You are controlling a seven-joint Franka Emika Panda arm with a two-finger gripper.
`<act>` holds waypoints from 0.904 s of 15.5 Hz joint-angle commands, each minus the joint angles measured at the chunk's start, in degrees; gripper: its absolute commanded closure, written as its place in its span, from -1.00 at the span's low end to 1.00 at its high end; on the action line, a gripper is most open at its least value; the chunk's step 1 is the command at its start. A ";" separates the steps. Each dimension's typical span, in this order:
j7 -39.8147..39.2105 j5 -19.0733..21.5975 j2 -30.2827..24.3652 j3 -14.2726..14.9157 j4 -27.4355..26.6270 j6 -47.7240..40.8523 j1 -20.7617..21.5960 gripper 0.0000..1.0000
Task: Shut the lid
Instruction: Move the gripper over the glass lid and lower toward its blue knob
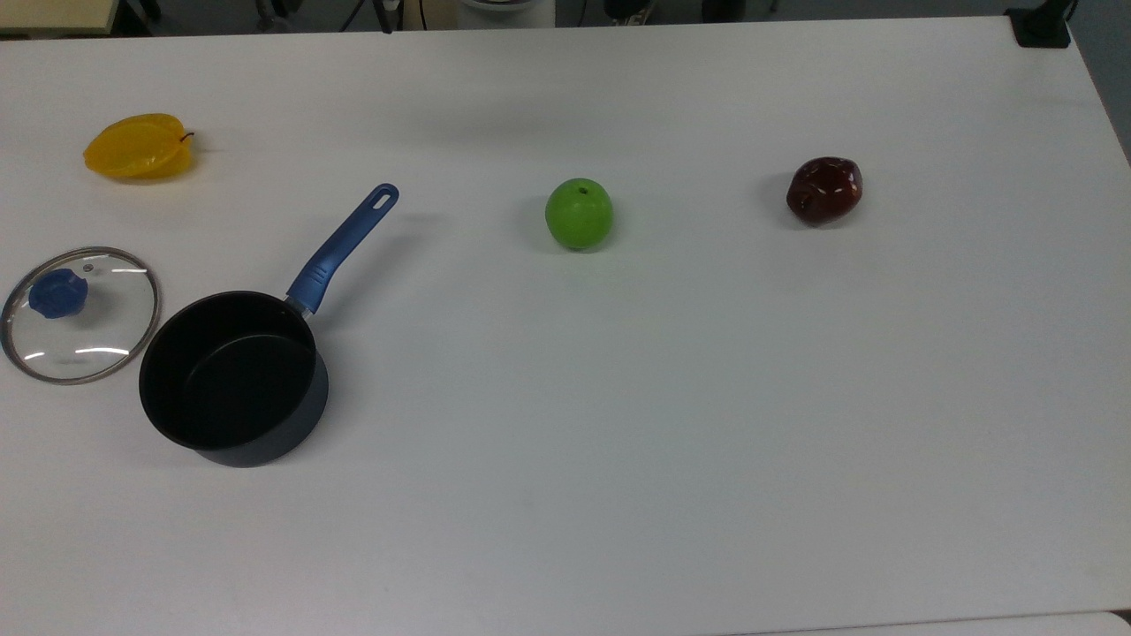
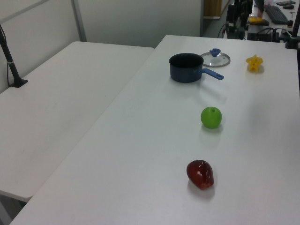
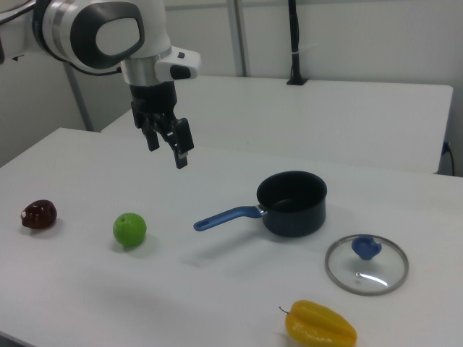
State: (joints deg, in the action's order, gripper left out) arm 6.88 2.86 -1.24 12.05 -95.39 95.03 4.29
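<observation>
— Where was the lid (image 3: 367, 264)?

— Flat on the worktop (image 3: 217, 289), well off from my end effector (image 3: 166, 143), beyond the saucepan (image 3: 292, 203). My fingers hung spread, empty.

— Risks?

— I judged the blue knob (image 3: 366, 247) small; a skewed pinch could slip. The top view showed its vent hole.
</observation>
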 commanded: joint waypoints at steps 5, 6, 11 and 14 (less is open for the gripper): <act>-1.17 -0.49 -0.78 -0.01 -1.21 1.83 -1.65 -1.00; -1.17 -0.14 -0.26 -0.01 -0.16 1.83 -2.44 -1.00; -1.17 -0.05 4.82 -0.01 0.82 12.96 -9.46 -1.00; -1.17 0.04 9.49 0.08 0.38 22.28 -13.51 -1.00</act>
State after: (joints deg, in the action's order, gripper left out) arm 6.82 2.86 3.36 12.22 -95.24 109.65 -5.75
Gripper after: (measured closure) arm 0.000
